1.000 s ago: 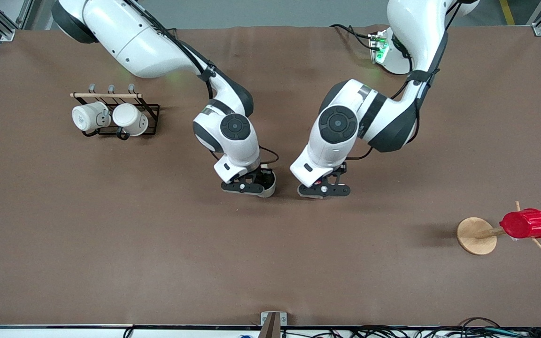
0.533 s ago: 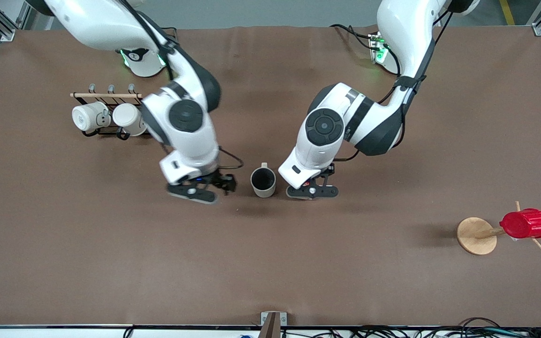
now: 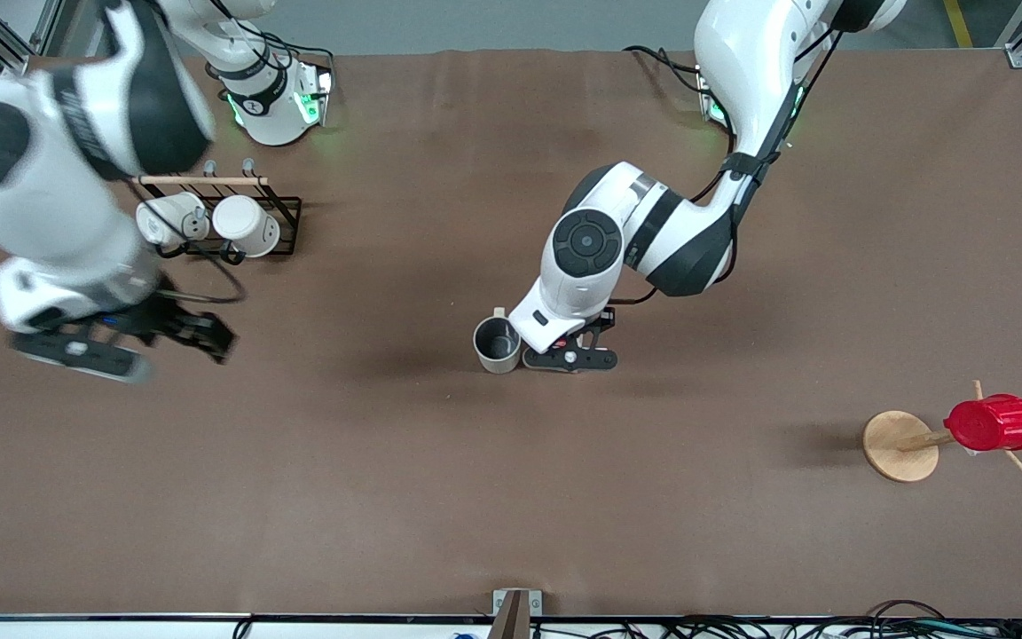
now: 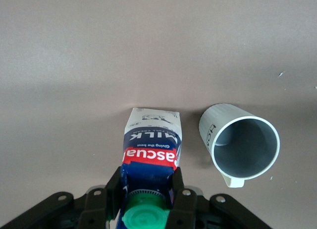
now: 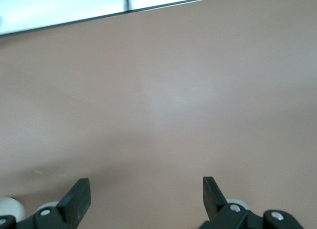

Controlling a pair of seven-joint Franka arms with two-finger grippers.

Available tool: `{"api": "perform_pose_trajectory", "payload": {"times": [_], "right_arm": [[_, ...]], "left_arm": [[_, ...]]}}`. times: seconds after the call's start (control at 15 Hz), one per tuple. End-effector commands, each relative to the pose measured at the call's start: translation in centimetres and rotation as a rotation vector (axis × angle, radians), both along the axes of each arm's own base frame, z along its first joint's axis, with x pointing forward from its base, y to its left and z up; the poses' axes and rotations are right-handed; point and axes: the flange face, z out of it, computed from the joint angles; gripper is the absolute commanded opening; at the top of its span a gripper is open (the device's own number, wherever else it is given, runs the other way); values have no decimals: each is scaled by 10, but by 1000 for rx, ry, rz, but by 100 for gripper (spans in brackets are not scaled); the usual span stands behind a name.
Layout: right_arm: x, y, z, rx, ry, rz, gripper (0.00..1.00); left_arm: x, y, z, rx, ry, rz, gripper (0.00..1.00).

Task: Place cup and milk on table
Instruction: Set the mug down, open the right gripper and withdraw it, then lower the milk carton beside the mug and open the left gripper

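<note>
Two arms show in the front view: the cup stands upright mid-table, the left gripper just beside it; the right gripper hangs spread toward its own end. In the left wrist view, fingers clamp the milk under its cap, probably light and crushable. The right wrist view shows mostly bare cover.

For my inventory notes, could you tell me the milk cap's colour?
Green; the cap shows best in the left wrist view.
</note>
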Motion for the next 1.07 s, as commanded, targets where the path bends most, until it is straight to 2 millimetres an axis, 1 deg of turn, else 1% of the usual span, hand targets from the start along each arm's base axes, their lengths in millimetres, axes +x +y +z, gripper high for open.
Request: {"api": "perform_pose_trajectory", "payload": {"times": [0.0,0.07,0.13,0.2,0.27,0.33,0.4,0.47,0.53,0.67,0.73,0.8,0.87,0.93,1.0], "right_arm": [[-34,-58,36,21,50,60,100],[-45,-85,50,50,65,73,100],[-54,-111,61,69,68,98,100],[-62,-133,69,70,73,130,100],[-67,-151,74,67,79,163,100],[-71,-163,77,66,97,184,100],[-75,-165,90,65,96,185,100],[-77,-164,101,66,102,183,100],[-79,-163,102,69,109,170,100],[-78,-163,102,71,105,156,100],[-77,-161,102,68,102,159,100],[-77,-155,102,68,106,168,100],[-77,-155,102,70,108,159,100],[-78,-155,101,70,109,157,100],[-77,-154,101,70,109,157,100]], "left_arm": [[1,-4,1,-15,7,-16,30],[1,-4,1,-17,8,-26,52],[1,-4,3,-17,2,-40,91],[2,-4,8,-21,-6,-46,100],[3,-1,14,-25,-12,-35,100],[5,2,21,-28,-21,-28,100],[6,4,37,-37,-41,-26,100],[3,11,50,-40,-47,-17,100],[3,21,65,-45,-58,-6,100],[7,51,90,-52,-78,27,100],[6,66,101,-54,-85,37,100],[5,85,110,-52,-88,50,100],[4,105,123,-53,-97,72,100],[1,130,135,-52,-102,94,100],[-5,149,145,-52,-108,92,100]]}}
